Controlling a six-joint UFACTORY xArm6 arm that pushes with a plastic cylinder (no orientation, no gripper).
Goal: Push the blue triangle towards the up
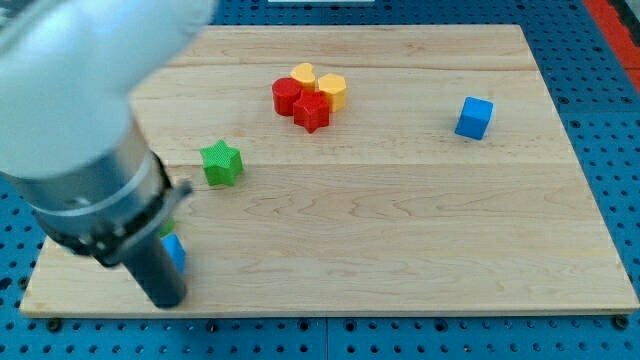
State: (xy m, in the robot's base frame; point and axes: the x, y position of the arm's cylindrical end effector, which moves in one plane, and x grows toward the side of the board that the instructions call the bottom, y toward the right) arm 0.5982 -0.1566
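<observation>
At the near left of the wooden board (400,260), the rod, with no gripper to open or close, had its tip beside the half-covered blue triangle (176,250), with a green star (221,163) beyond and a blue cube (474,117) far right.

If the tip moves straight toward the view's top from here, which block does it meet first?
Probably the blue block, partly hidden behind the rod just above my tip; they look almost touching, but depth is unclear. The green star lies farther to the view's right.
</observation>
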